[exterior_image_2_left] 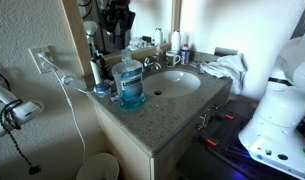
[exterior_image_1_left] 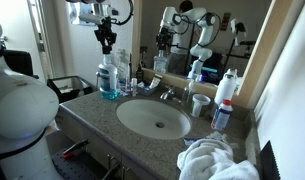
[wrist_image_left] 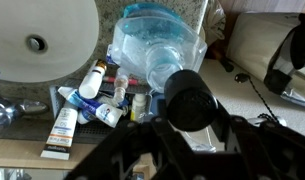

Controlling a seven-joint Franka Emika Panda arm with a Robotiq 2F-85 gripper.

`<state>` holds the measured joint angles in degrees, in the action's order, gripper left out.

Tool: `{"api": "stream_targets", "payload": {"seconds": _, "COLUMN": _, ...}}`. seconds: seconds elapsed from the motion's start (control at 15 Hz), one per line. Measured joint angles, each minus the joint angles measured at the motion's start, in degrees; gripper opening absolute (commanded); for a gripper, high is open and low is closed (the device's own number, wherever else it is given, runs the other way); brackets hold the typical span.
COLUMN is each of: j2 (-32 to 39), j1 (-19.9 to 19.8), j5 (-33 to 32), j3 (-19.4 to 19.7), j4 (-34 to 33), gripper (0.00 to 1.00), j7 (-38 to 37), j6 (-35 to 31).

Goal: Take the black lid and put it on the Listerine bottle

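The Listerine bottle (exterior_image_1_left: 109, 82) with blue-teal liquid stands on the counter's corner beside the sink; it shows in both exterior views (exterior_image_2_left: 130, 86). My gripper (exterior_image_1_left: 107, 42) hangs straight above it (exterior_image_2_left: 117, 38). In the wrist view my gripper (wrist_image_left: 190, 105) is shut on the black lid (wrist_image_left: 189, 93), a round black cap held between the fingers. The bottle (wrist_image_left: 152, 45) lies below, its open neck just up and left of the lid. The lid is a little above the neck and does not touch it.
A white oval sink (exterior_image_1_left: 152, 118) with a faucet (exterior_image_1_left: 168, 93) fills the counter's middle. Small tubes and bottles (wrist_image_left: 92, 95) lie beside the Listerine bottle. A white bottle with a red cap (exterior_image_1_left: 227, 90) and a white towel (exterior_image_1_left: 212, 158) sit at the far end. A wall mirror (exterior_image_1_left: 192, 30) is behind.
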<state>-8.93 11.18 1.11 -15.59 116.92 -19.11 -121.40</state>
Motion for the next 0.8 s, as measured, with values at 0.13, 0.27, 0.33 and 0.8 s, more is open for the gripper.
{"api": "stream_targets", "payload": {"seconds": 0.13, "j2": 0.08, "j1": 0.0, "j5": -0.26, "j3": 0.05, "j4": -0.37, "gripper": 0.2, "j7": 0.0, "j6": 0.1}}
{"api": "stream_targets", "payload": {"seconds": 0.27, "j2": 0.07, "j1": -0.01, "j5": -0.77, "j3": 0.12, "j4": -0.8, "gripper": 0.2, "j7": 0.0, "j6": 0.75}}
{"api": "stream_targets", "payload": {"seconds": 0.33, "j2": 0.07, "j1": -0.02, "j5": -0.98, "j3": 0.17, "j4": -1.04, "gripper": 0.2, "j7": 0.0, "j6": 1.34}}
{"api": "stream_targets", "payload": {"seconds": 0.8, "j2": 0.24, "j1": -0.08, "j5": -1.95, "j3": 0.34, "j4": -1.7, "gripper": 0.2, "j7": 0.0, "j6": 3.99}}
